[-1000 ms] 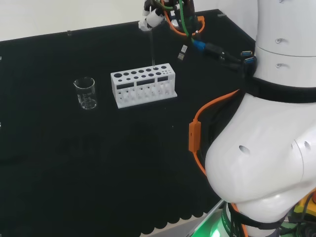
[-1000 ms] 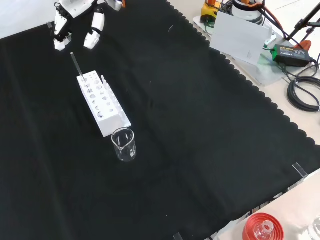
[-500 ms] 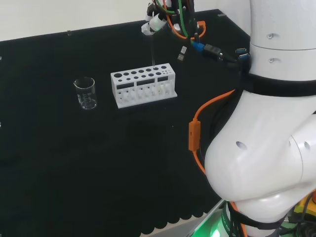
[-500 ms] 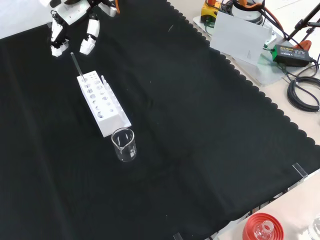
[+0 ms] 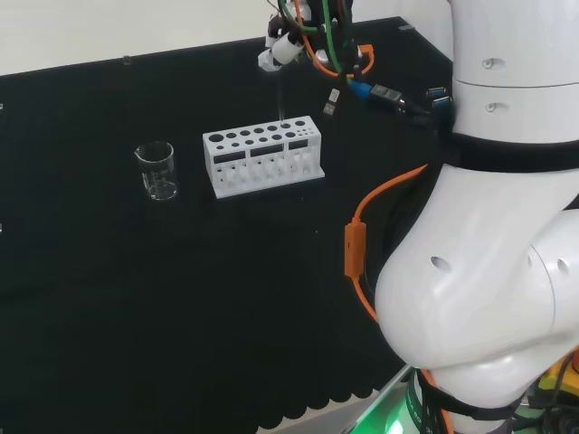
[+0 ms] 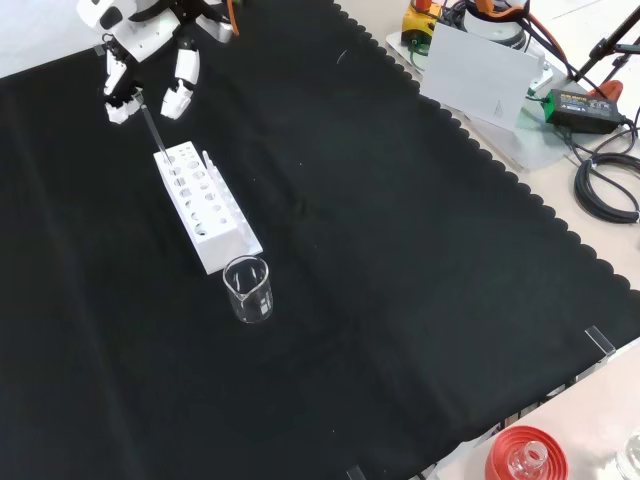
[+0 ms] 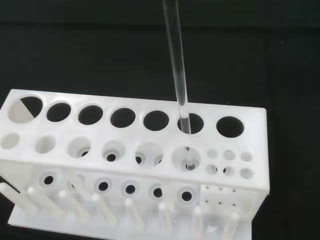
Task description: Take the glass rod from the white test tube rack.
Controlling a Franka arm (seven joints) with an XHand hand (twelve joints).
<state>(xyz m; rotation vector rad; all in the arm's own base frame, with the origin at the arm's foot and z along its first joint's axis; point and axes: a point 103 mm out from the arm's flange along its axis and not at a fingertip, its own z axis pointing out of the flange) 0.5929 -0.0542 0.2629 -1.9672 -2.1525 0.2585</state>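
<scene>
1 hand [image 6: 140,45], fingers around glass rod [image 6: 151,128] top, rod standing in rack [image 6: 205,208]

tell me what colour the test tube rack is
White all over. The test tube rack shows best in the wrist view, against the black cloth.

Arm reaches out over the black-cloth counter [image 6: 400,260]; big white links fill the right of the head view, orange and green cables running along the wrist. Black and white hand [image 6: 140,45] comes in at the top left of the front view, palm down, fingers [image 6: 180,85] hanging downward and spread into two groups with a gap between them. In the head view the hand [image 5: 282,50] sits at the top centre, one white fingertip angled down to the left.
</scene>
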